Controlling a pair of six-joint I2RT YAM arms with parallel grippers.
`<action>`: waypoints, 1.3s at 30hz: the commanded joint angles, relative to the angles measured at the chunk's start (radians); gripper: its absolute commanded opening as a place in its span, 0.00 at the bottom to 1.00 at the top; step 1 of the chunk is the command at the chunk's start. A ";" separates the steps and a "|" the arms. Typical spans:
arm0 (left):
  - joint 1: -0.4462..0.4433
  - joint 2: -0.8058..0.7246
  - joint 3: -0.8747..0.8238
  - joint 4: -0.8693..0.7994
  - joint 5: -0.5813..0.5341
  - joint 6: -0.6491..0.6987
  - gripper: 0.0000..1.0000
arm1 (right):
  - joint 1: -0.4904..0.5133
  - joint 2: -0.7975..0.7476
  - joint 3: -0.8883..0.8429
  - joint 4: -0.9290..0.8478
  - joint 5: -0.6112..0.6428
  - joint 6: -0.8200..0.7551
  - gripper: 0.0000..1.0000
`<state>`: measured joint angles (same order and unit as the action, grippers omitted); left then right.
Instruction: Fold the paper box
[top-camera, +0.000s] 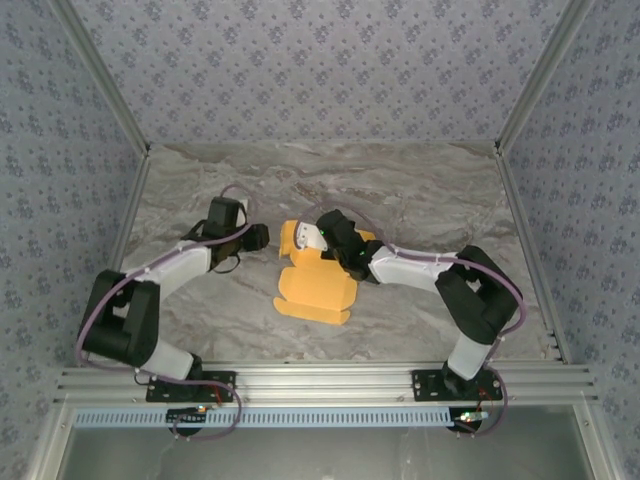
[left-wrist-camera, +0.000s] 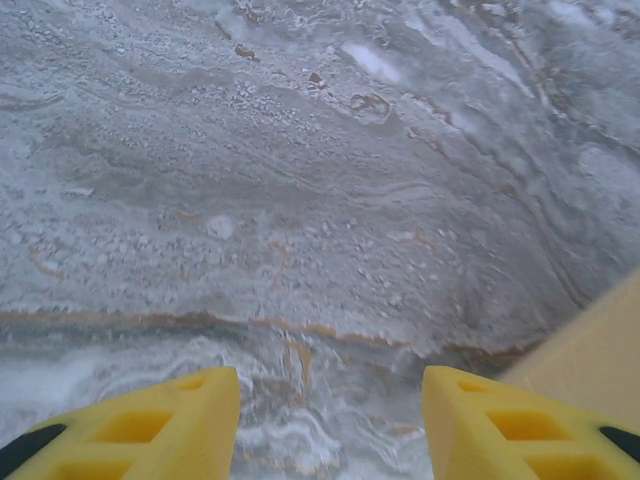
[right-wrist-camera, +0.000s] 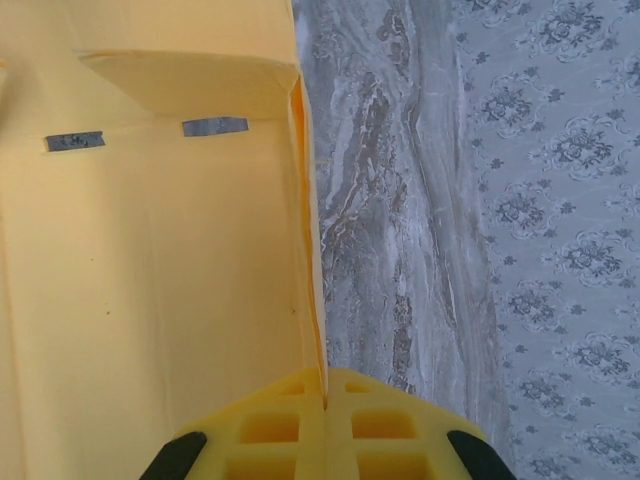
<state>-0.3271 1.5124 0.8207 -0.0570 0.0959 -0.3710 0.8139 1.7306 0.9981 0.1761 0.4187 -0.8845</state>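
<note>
At the near edge of the bench a metal rail carries both arm bases. From there each arm reaches toward the middle.

The paper box lies near the bench's centre, only partly formed. Its nearer part is a flat yellow-orange panel with rounded flaps resting on the marble. Its farther part stands up from the surface under the right gripper. That gripper and its wrist cover much of the raised part from above, so how the far flaps sit there is hard to make out.

In the right wrist view, the right gripper is pinched closed on the thin edge of an upright wall of the paper box. To the left of that wall spreads the inner face of the card, with two small grey slots and, beyond them, a flap folded across the far end. The panel runs off the left and top of the frame.

The left gripper sits just left of the box, apart from it. In its own view the left gripper stands moderately wide with bare marble between the fingers. Only a corner of the paper box shows there, cut off at the right edge.

Beyond the bench rise patterned walls.
</note>
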 joint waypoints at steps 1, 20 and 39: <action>0.007 0.089 0.071 -0.033 -0.005 0.042 0.50 | 0.008 0.023 0.039 0.037 0.046 -0.039 0.00; -0.021 0.200 0.035 0.196 0.294 0.108 0.48 | 0.016 0.036 0.042 0.095 0.085 -0.091 0.00; -0.039 0.189 -0.017 0.308 0.420 0.176 0.50 | 0.011 0.037 0.061 0.071 0.066 -0.091 0.00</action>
<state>-0.3561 1.7134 0.8124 0.2058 0.4648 -0.2230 0.8234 1.7542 1.0260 0.2432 0.4835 -0.9703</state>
